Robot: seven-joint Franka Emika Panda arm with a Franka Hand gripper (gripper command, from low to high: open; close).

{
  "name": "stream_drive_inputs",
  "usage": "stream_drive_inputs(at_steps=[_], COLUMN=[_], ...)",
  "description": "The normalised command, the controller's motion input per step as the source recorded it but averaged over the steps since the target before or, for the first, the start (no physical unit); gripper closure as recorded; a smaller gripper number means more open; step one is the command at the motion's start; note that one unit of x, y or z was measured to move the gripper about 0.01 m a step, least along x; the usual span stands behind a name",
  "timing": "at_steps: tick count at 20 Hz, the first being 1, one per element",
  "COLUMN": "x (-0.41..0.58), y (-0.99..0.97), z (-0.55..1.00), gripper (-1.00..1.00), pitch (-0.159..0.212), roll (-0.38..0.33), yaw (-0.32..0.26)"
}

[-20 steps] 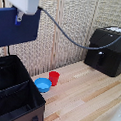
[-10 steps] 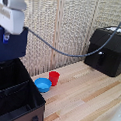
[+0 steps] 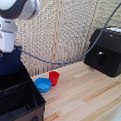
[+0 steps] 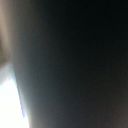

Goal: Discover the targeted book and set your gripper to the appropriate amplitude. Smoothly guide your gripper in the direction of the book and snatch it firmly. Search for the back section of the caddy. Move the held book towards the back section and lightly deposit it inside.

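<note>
Now I see the book (image 3: pixel 7 67) upright over the caddy (image 3: pixel 25 98), under the gripper (image 3: pixel 3 50). The fingers are closed on the book; the wrist view is dark blur.

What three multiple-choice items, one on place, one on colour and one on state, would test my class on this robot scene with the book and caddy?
1. Where is the red cup?
A. Beside the blue bowl on the wooden table
B. Inside the caddy
C. On top of the black appliance

2. What colour is the book?
A. Yellow
B. Dark navy blue
C. White

3. What state is the book in?
A. Lying flat on the table
B. Leaning on the appliance
C. Held upright over the caddy

Answers: 1 A, cup and bowl sit side by side on the wood. 2 B, its cover shows dark blue. 3 C, it hangs below the white wrist above the caddy's far part.
</note>
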Motion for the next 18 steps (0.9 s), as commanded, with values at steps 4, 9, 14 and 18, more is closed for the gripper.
stream_drive_inputs(at_steps=[4,9,14,18], x=[0.291,0.158,0.179,0.194], y=[0.1,-0.06,-0.09,-0.06], z=[0.26,0.28,0.11,0.12], gripper=[-1.0,-1.0,-1.0,-1.0], pitch=[0.002,0.011,0.002,0.029], roll=[-0.246,-0.286,-0.37,-0.324], yaw=[-0.008,0.009,0.004,-0.016])
